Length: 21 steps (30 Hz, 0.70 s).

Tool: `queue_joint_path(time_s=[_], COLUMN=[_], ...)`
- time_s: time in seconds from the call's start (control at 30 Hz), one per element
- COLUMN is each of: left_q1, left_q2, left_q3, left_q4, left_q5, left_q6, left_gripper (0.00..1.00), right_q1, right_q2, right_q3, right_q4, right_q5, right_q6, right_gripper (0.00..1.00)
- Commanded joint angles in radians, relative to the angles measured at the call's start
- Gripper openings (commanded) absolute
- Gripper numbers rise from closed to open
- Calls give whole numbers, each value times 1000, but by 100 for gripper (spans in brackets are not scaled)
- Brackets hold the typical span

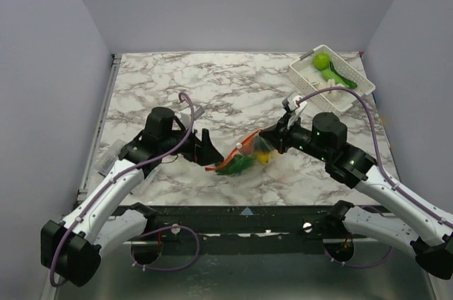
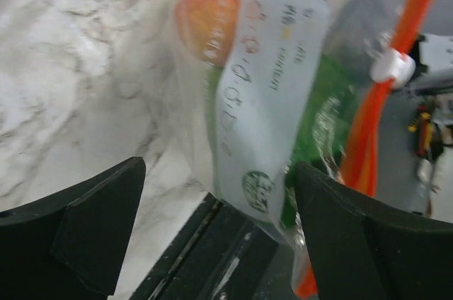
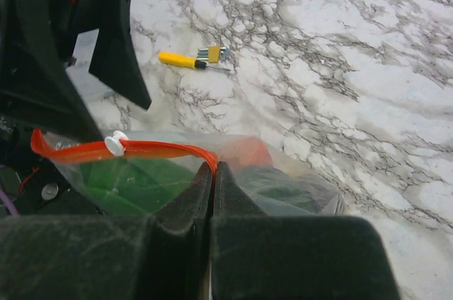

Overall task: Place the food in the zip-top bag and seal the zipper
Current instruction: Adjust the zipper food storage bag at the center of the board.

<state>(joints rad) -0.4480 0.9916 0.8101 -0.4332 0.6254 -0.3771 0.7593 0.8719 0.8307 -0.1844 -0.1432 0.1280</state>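
Right gripper (image 3: pixel 214 172) pinches the zipper (image 3: pixel 156 149) at the frame's lower centre while the left gripper (image 2: pixel 219 169) hangs spread; a slipping pinch could drop the zip-top bag (image 3: pixel 304 190) and spill food (image 3: pixel 134 183).

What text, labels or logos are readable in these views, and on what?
White label on the clear bag: orange and green print, too blurred to read.
Round green emblem at the label's lower end: no legible letters.
Zipper and basket: no text visible.
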Motion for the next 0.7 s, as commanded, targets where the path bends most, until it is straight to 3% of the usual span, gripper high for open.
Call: queue_joint_path(time_s=[0.0, 0.1, 0.2, 0.37, 0.47, 0.53, 0.6, 0.67], left_q1=[-8, -73, -181, -299, -308, -305, -305, -305], left_q2=[-138, -172, -169, -59, -25, -60, -94, -100], left_q3=[-136, -168, -122, -74, -2, 43, 92, 162], left_q4=[293, 385, 356, 507, 443, 346, 247, 116], left_q5=[329, 323, 203, 194, 125, -13, -187, -384], left_q6=[-96, -147, -107, -205, -183, -126, -105, -114], left_gripper=[82, 73, 58, 36, 29, 35, 55, 62], right_q1=[3, 3, 3, 3, 3, 3, 2, 3], right_q2=[1, 29, 75, 176, 240, 255, 261, 267], right_q3=[2, 7, 9, 34, 72, 79, 77, 79], right_q4=[49, 79, 137, 271, 291, 297, 304, 303], right_q5=[99, 125, 93, -62, -239, -352, -442, -481], right_q6=[5, 38, 74, 58, -4, -50, -98, -117], right_gripper=[0, 0, 0, 0, 0, 0, 0, 0])
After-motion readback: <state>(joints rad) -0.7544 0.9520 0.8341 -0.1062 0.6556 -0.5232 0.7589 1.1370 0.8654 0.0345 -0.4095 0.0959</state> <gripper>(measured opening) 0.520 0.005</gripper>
